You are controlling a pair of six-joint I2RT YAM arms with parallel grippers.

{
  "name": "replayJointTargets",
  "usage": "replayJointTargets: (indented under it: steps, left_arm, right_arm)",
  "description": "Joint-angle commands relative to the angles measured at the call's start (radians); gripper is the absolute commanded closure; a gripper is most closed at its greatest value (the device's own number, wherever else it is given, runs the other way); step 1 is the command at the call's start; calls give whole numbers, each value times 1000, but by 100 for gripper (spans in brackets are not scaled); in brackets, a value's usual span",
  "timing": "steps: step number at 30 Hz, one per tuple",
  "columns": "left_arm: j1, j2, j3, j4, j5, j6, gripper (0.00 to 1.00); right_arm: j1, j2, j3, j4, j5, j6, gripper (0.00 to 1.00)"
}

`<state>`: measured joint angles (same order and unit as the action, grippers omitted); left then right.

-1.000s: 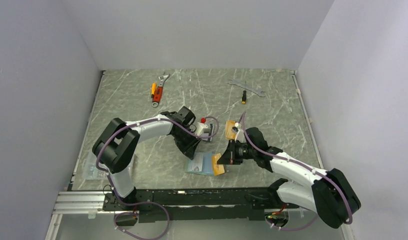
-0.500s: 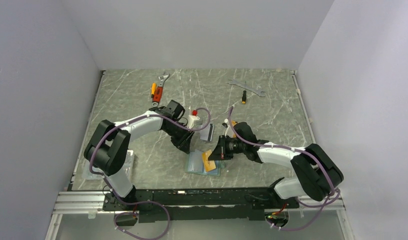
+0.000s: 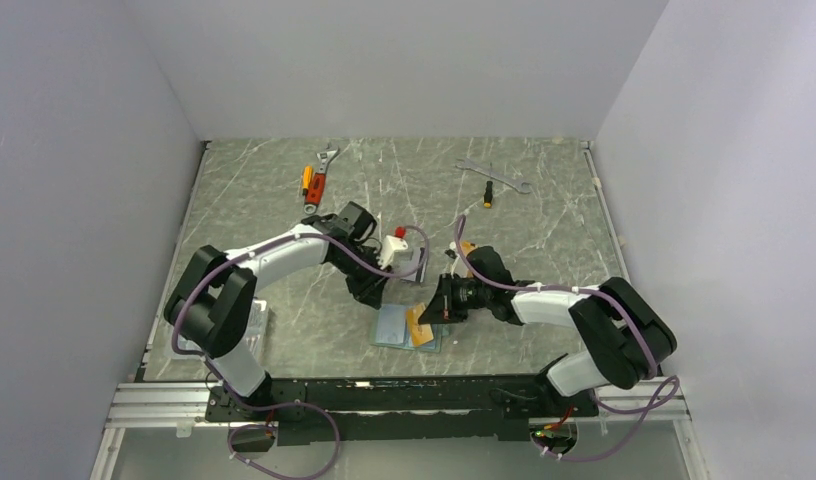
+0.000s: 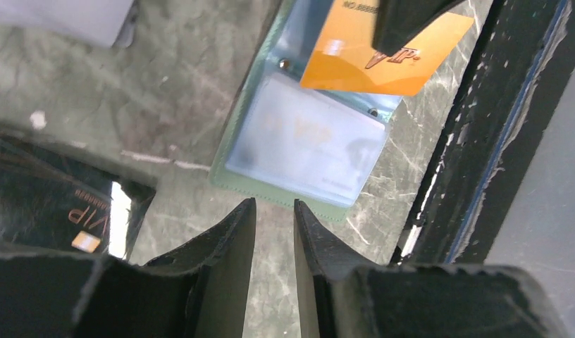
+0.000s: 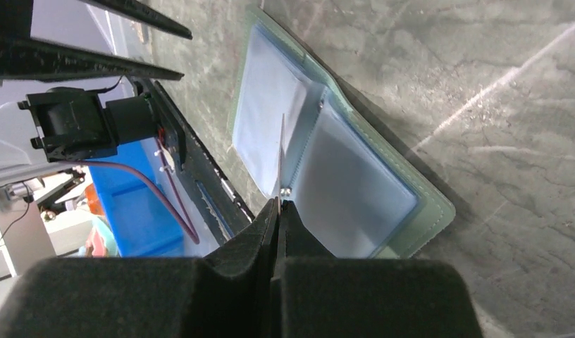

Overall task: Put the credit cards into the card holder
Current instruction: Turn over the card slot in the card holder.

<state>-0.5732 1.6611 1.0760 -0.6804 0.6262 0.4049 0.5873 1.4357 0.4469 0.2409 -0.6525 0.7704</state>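
Observation:
The card holder [image 3: 390,328] lies open and flat near the table's front edge, green rim [image 4: 235,158] around clear sleeves. Neither sleeve holds an orange card [image 4: 306,137]. My right gripper [image 3: 433,311] is shut on an orange-gold credit card [image 3: 418,323], held over the holder's right half; it shows edge-on [image 5: 280,158] between the right gripper [image 5: 278,205] pads. My left gripper [image 4: 274,210] hovers just left of the holder, narrowly open with nothing between its fingers. A black card [image 4: 56,208] and a grey card [image 4: 66,17] lie beside it.
An orange-handled wrench [image 3: 317,178], a silver wrench [image 3: 494,175] and a small screwdriver [image 3: 488,194] lie at the back. Another orange card [image 3: 467,246] sits behind the right arm. The black base rail [image 4: 475,155] runs just past the holder.
My right gripper has carried the orange-gold card leftward, from the holder's right edge to over its sleeves. My left gripper has risen slightly.

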Motion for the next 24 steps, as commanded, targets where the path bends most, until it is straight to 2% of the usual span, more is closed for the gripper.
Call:
replayJointTargets:
  steps: [1, 11, 24]
  left_arm:
    - [-86, -12, -2, 46, -61, 91, 68]
    - [-141, -43, -80, 73, -191, 255, 69]
    - [-172, -48, -127, 95, -271, 356, 70]
  right_arm:
    - [-20, 15, -24, 83, -57, 6, 100]
    - [-40, 109, -40, 216, -139, 52, 100]
    - [-53, 163, -30, 240, -157, 63, 100]
